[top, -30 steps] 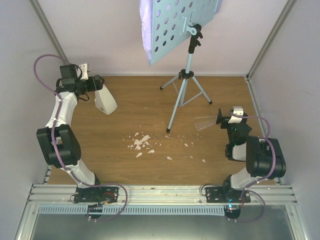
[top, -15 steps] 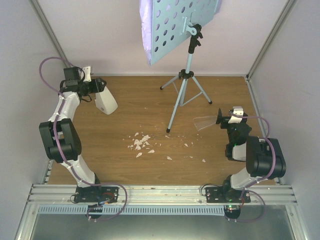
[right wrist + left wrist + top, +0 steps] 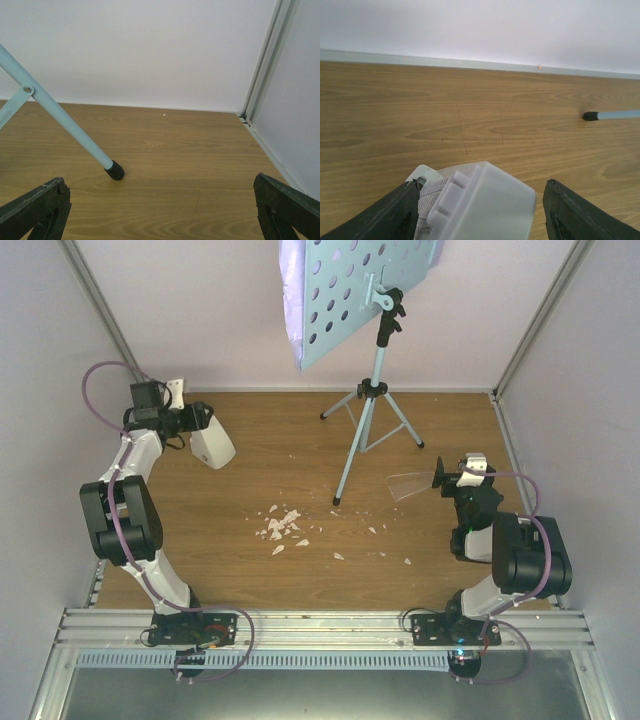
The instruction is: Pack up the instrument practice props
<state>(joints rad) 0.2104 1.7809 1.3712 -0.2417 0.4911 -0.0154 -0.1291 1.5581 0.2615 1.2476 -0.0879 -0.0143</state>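
Note:
The light-blue music stand (image 3: 362, 292) stands at the back centre on thin tripod legs (image 3: 358, 445). Pale lilac sheet-music pages (image 3: 291, 300) hang on the left side of its desk. The white metronome (image 3: 212, 445) sits on the floor at the back left. My left gripper (image 3: 196, 420) is open around it. In the left wrist view the metronome (image 3: 485, 205) fills the space between the fingers of the left gripper (image 3: 482, 184); the left finger touches it and the right finger stands off. My right gripper (image 3: 438, 477) is open and empty, and a stand leg (image 3: 60, 120) shows ahead of it.
Small white crumbs (image 3: 282, 525) are scattered over the middle of the wooden floor. White walls and metal frame posts (image 3: 260, 65) close in the back and sides. A tripod foot (image 3: 590, 116) shows in the left wrist view.
My left arm has changed posture, and its wrist has settled lower and closer over the metronome. The metronome and my right arm have not moved.

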